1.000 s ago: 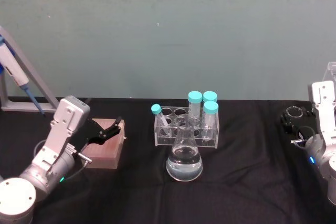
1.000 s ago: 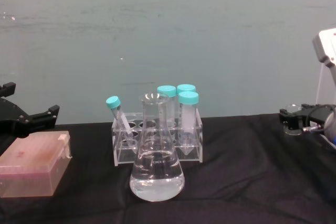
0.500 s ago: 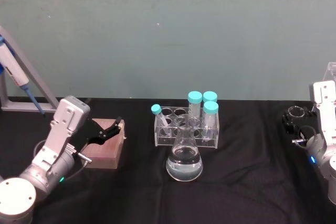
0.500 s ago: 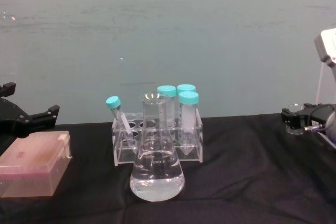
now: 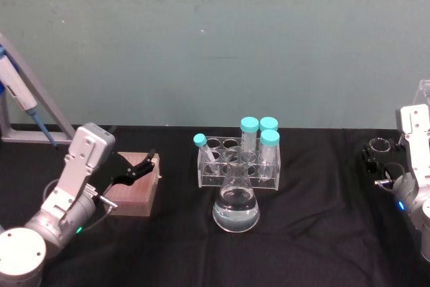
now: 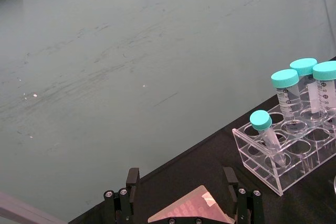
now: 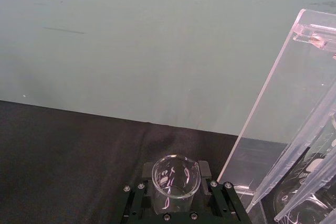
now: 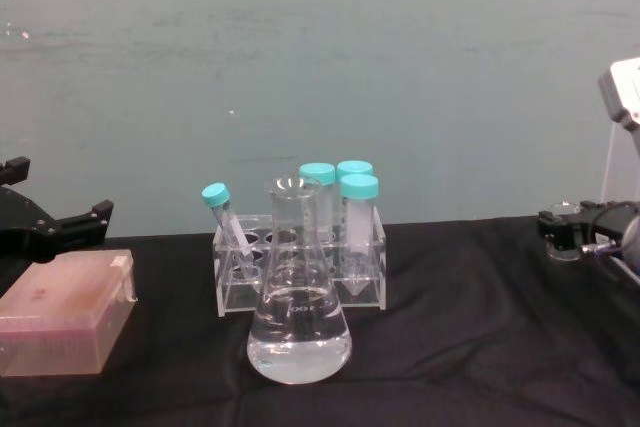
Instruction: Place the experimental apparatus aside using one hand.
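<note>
My right gripper (image 8: 567, 231) has crept a touch further out to the right, jaws clamped on the small clear glass beaker (image 7: 175, 176), beside the tall clear acrylic stand (image 7: 273, 129) at the edge of the black surface (image 5: 322, 233). Nearly aside, I'd say. The clear conical glass flask (image 5: 236, 203) waits at centre. My left gripper (image 6: 181, 184) idles, jaws apart, over the pink plastic box (image 8: 65, 312).

Right pincer (image 7: 176, 172) and beaker (image 5: 380, 145) farther right.

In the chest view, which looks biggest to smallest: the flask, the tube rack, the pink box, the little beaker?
1. Flask and tube rack: look about alike, and the flask stands nearer the camera, so no ranking.
2. Pink box.
3. Little beaker, far smallest.
</note>
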`<move>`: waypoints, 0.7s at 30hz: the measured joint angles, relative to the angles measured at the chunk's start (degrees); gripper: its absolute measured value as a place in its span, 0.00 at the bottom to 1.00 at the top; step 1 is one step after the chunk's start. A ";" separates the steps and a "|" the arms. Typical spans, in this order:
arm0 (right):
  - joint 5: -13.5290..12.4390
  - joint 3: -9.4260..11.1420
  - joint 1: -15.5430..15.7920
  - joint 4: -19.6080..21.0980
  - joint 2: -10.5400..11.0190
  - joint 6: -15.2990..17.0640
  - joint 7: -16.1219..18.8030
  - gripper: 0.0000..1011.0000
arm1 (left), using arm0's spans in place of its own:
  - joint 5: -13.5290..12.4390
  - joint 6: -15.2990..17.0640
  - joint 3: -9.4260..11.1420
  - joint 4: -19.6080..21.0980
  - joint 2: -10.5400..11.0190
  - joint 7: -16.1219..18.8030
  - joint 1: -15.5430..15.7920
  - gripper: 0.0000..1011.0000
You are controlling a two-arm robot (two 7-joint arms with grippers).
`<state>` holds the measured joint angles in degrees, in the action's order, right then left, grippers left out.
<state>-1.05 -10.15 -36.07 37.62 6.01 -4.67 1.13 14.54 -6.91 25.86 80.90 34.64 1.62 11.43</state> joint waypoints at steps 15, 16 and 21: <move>0.48 0.38 0.00 0.06 0.05 -0.20 0.65 0.50 | 0.00 0.00 0.00 0.00 0.00 0.00 0.00 0.99; 0.47 0.38 0.00 0.06 0.05 -0.20 0.64 0.50 | 0.01 0.00 0.00 0.00 0.00 0.00 0.00 0.99; 0.43 0.35 0.02 0.09 0.05 -0.18 0.58 0.50 | 0.00 0.00 0.00 0.00 0.01 0.00 0.00 0.99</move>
<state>-0.62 -9.81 -36.05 37.72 6.06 -4.85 1.71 14.55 -6.91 25.86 80.90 34.65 1.62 11.43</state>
